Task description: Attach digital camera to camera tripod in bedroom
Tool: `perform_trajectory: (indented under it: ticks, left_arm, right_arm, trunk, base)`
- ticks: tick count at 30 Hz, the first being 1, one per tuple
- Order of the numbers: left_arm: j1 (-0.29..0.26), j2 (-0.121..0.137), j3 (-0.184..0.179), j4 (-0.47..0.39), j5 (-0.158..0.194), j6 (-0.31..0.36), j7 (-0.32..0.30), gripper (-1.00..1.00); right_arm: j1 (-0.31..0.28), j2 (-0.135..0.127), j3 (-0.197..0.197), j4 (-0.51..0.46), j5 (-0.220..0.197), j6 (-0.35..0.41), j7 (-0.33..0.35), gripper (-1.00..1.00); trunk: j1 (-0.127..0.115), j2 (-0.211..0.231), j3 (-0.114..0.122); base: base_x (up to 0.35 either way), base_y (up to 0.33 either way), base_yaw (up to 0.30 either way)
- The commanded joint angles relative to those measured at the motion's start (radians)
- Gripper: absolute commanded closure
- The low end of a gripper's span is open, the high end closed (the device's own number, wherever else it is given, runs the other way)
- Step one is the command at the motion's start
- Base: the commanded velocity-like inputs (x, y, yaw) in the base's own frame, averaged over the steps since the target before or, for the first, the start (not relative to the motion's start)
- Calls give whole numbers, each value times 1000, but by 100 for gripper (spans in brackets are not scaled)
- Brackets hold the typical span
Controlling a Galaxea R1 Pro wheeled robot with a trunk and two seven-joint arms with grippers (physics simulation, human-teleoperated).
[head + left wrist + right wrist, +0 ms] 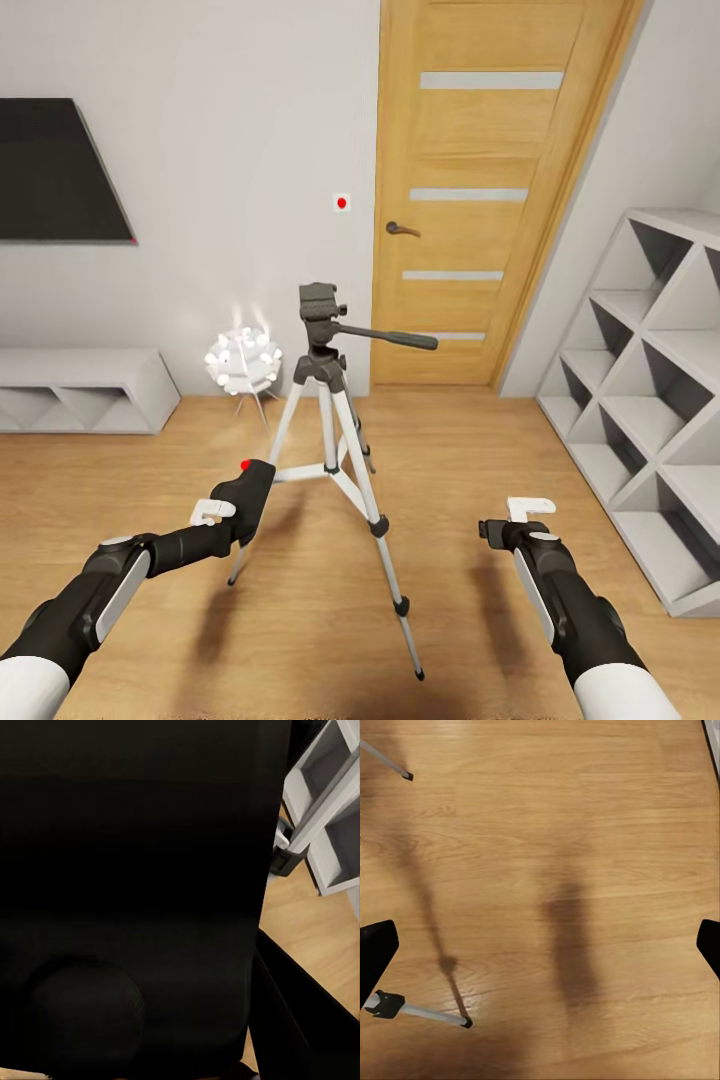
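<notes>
Gripping digital camera (250,487) – left tool (238,503); right tool (497,529) spread, empty, beside camera tripod (333,430)

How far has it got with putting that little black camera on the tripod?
Done: the robot faces the camera tripod in the bedroom, with the digital camera already picked up. In hand: the left gripper holds the camera low, beside a tripod leg; the right gripper hangs open over bare floor. Left: lifting the camera to the tripod's dark head, which carries nothing yet.

Around my oak door (480,190): grey wall (230,150) and black TV (55,170) left, white cube shelves (650,400) right, plank floor (470,470) below.
</notes>
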Motion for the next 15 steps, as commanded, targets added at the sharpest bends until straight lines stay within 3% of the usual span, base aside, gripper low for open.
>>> perform_trajectory:
  ticks: [1,15]
  left_arm:
    - [-1,1,-2,0,9,7,0,100]
    - [-1,8,-2,2,9,7,0,100]
  right_arm:
    - [-1,0,0,-2,3,6,-1,-100]
    - [-1,0,1,-3,10,6,1,-100]
  trunk:
    - [1,-2,-4]
    - [1,-2,-26]
  base:
    - [0,0,0]
    - [0,0,0]
